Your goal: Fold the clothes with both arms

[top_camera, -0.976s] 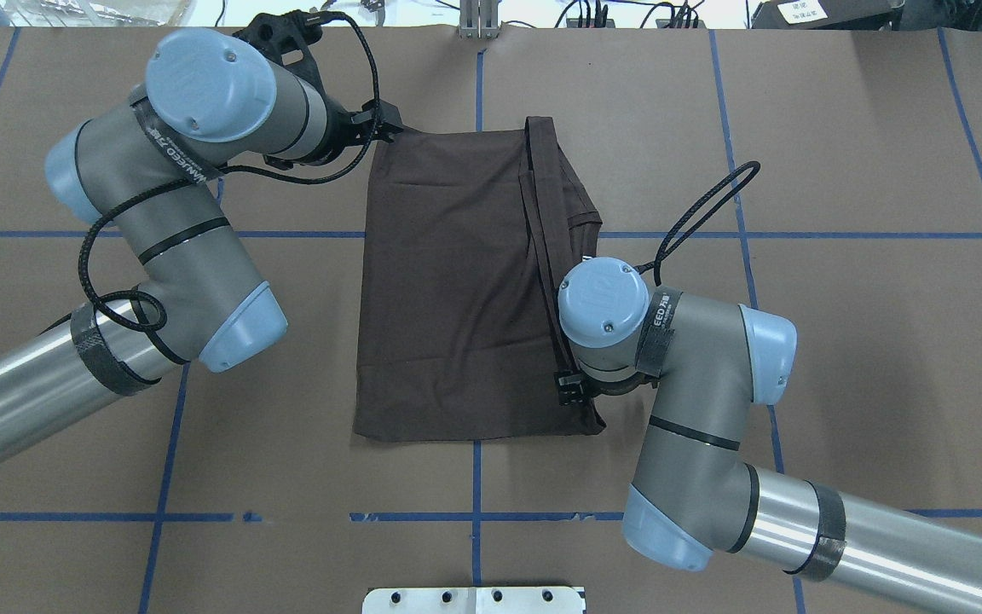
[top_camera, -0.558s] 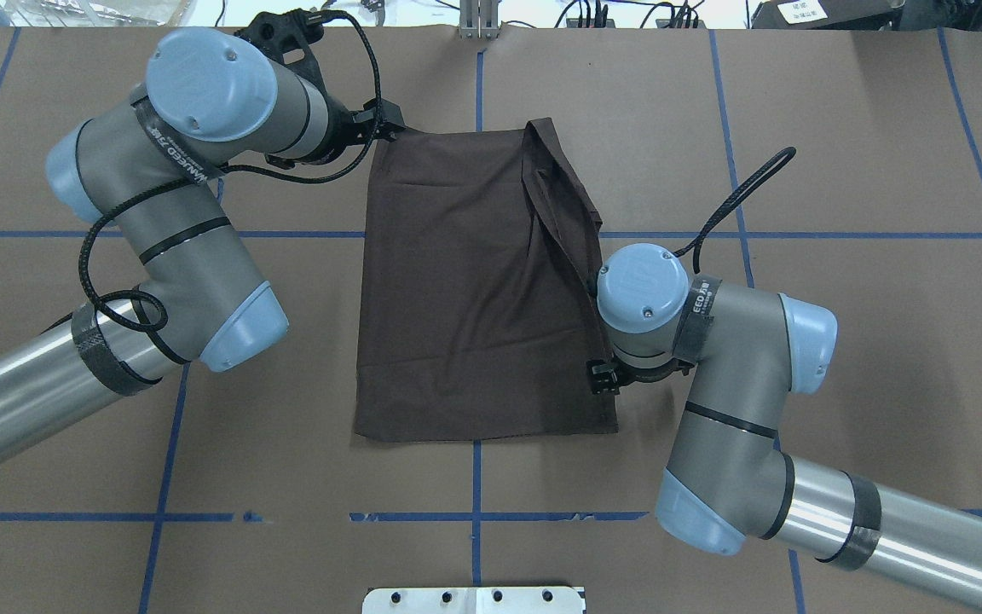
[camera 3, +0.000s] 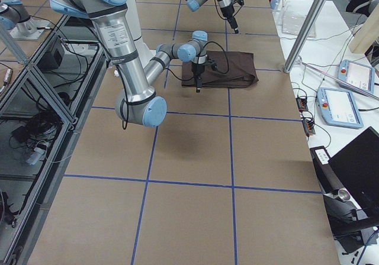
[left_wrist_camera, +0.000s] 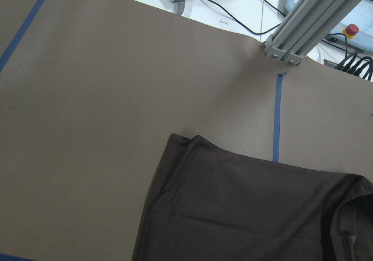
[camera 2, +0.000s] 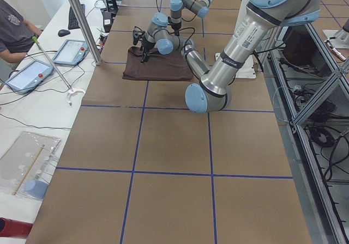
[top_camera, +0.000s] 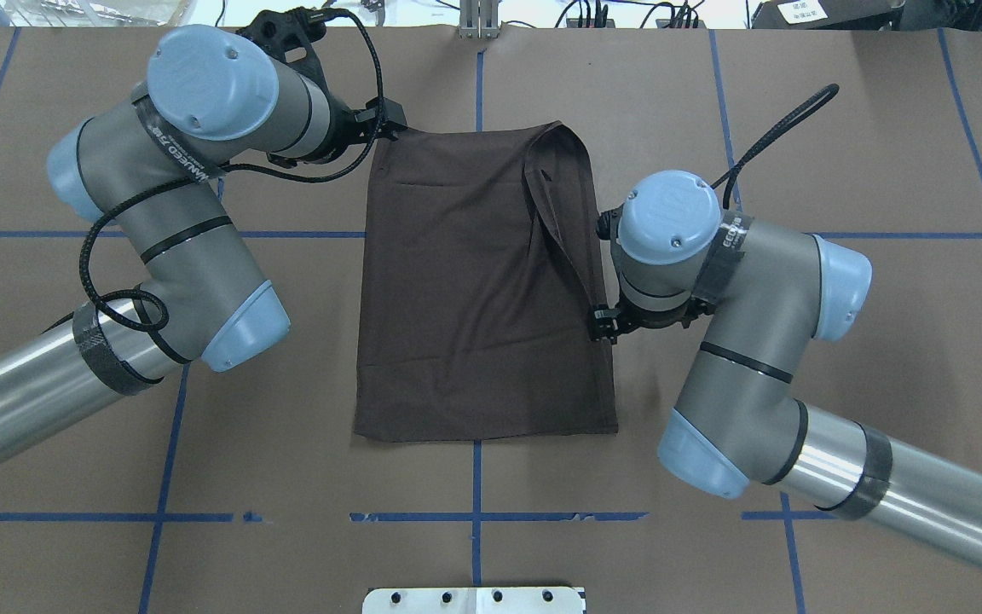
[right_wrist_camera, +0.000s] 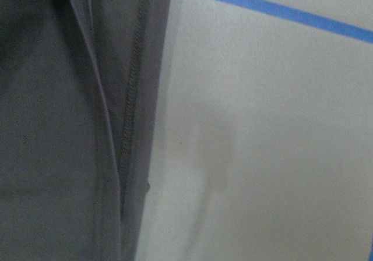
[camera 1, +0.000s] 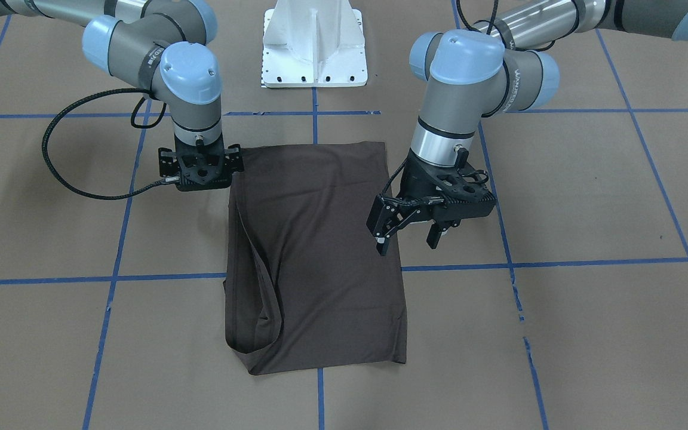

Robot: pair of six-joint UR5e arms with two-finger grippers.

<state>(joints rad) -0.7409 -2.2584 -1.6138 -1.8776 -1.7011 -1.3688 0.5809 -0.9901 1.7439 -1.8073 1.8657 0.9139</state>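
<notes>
Shirt: brown shirt (top_camera: 474, 290) lies flat in the middle of the table (top_camera: 840, 358), folded into a long shape
Fold: seen from above, a loose flap (top_camera: 563, 217) runs along the shirt's right side, from 1 o'clock down to about 4 o'clock
Left arm: the left arm (top_camera: 176, 213) reaches to the shirt's far corner, at 11 o'clock from above
Left claw: the left claw (camera 1: 408, 239) hangs near that corner, its fingers (camera 1: 382, 242) spread wide with nothing between them
Right claw: the right claw (camera 1: 202, 173) points straight down at the shirt's edge near 4 o'clock; its fingers are open, holding nothing
Right wrist view: blurry, with the shirt's stitched hem (right_wrist_camera: 131, 127) next to bare table
Tape: blue tape lines (top_camera: 542, 516) cross the table
Base: a white base (camera 1: 314, 48) sits at 6 o'clock from the shirt, seen from above
</notes>
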